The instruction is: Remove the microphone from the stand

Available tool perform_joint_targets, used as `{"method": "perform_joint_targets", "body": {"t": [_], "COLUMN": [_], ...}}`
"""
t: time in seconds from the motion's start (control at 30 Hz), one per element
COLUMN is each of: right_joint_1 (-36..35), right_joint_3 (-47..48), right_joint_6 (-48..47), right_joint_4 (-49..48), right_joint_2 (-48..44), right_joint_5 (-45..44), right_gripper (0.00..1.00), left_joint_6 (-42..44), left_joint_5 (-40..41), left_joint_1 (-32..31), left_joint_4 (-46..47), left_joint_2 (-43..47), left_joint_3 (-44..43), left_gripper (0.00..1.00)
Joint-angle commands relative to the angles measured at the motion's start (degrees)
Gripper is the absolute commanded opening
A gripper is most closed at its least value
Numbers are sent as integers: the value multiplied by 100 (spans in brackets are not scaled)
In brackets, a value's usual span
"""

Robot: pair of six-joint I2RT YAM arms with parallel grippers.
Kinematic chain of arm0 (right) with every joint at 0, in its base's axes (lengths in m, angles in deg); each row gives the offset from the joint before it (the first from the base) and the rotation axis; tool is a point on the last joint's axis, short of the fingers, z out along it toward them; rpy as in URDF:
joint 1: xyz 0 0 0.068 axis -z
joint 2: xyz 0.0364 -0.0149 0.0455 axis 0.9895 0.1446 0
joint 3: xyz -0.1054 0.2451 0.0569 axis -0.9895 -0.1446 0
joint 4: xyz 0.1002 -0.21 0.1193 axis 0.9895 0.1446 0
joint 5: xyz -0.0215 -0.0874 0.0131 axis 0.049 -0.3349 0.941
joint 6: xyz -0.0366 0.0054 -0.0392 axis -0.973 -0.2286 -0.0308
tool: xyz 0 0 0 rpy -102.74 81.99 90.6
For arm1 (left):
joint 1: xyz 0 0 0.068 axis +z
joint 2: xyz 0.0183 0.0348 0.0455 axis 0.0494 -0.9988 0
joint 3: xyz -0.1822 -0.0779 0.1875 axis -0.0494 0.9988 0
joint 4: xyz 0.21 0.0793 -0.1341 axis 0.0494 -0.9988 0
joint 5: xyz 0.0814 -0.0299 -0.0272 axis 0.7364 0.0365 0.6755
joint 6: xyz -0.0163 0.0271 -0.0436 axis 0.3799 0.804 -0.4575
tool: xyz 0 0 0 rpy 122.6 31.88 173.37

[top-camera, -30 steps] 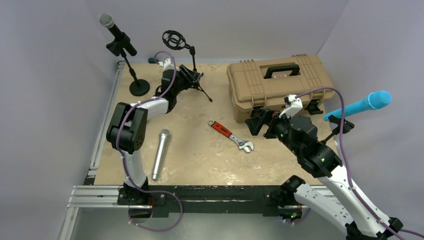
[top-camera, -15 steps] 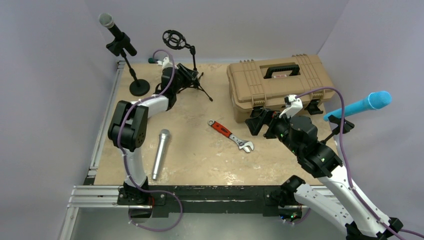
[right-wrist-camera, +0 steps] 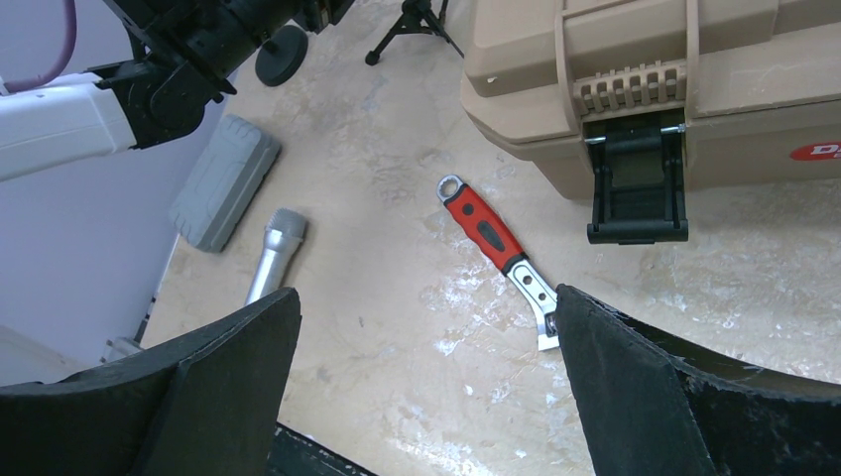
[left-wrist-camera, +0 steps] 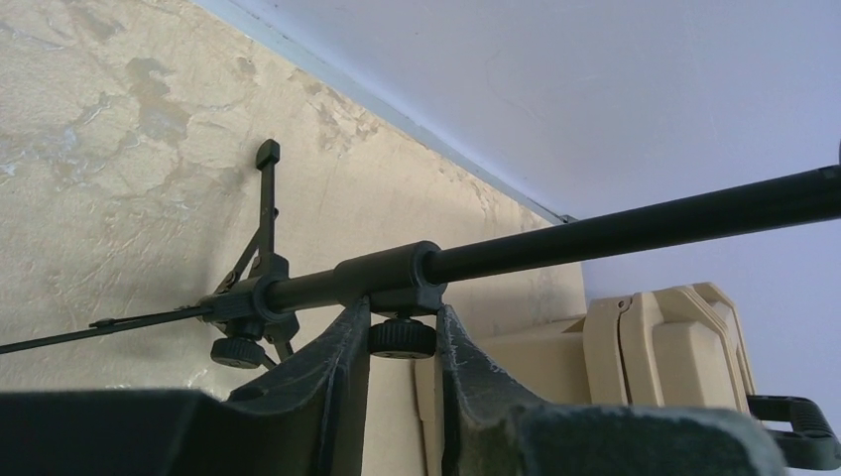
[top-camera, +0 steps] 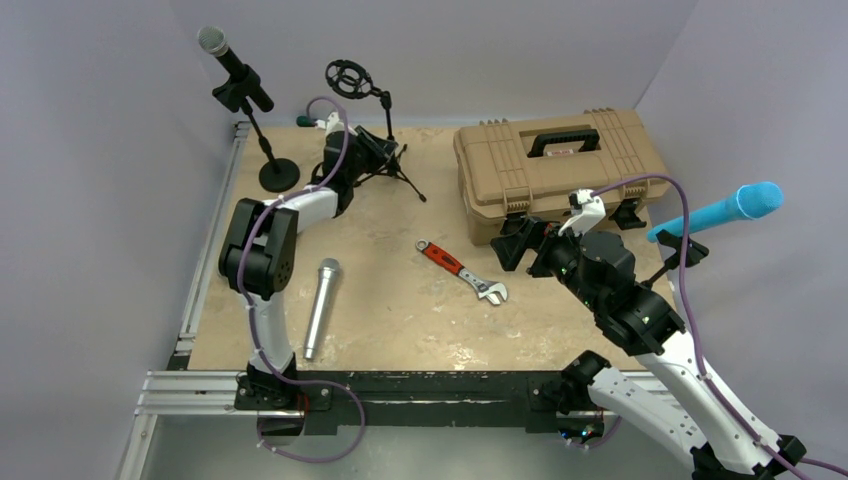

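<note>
On the beige table point(top-camera: 400, 310) between lilac walls point(top-camera: 450, 50), left gripper point(left-wrist-camera: 402, 307) clamps the stand point(left-wrist-camera: 382, 273); right gripper point(right-wrist-camera: 426, 296) gapes.

The fingers point(left-wrist-camera: 327, 387) of the left pincer point(left-wrist-camera: 402, 322) looked matt, grainy black plastic; the knob point(left-wrist-camera: 402, 338) between them was ridged plastic; the stand tube point(left-wrist-camera: 635, 223) above them was smooth satin-black metal; beyond lay a rough, mottled beige tabletop point(left-wrist-camera: 119, 149); right of them, a matt tan plastic case point(left-wrist-camera: 674, 347).
</note>
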Motion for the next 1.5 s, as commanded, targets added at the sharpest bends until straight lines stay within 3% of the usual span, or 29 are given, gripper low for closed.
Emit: {"method": "perform_joint_targets", "body": {"t": [0.0,0.07,0.37,0.57,0.77,0.97,1.1,1.37,1.47], "right_joint_1": [-25,-25,-28,-31,-26,-23,-29,-30,-32], "right_joint_3": [61,61,43,69,102,113,87,36,34], "right_joint_6": [16,17,14,0,-17,-19,-18,-2,0], "right_joint_4": [-103,-96,-122,-116,-105,-140,-157,-114,-109], "right_joint_2": [-30,-37,-12,-9,20,79,91,12,-12], "right_joint_5": [-96,-96,-74,-77,-70,-45,-44,-61,-71], "right_gripper": [99,99,99,99,99,99,99,99,99], "left_joint_6": [-196,-531,-3492,-4772,-6078,-5622,-4816,-2602,-1811], "left_joint_5": [-207,-374,-1015,-1057,-921,-1018,-1247,-1271,-1321], "left_joint_1": [47,94,379,426,425,372,293,304,312], "left_joint_4": [97,34,1055,1283,2393,2181,2100,448,-580], "left_joint_2": [-96,-122,-488,-642,-1086,-1020,-1029,-302,-87], "left_joint_3": [-247,-238,110,193,299,355,371,515,239], "left_gripper": [9,0,0,0,0,0,0,0,8]}}
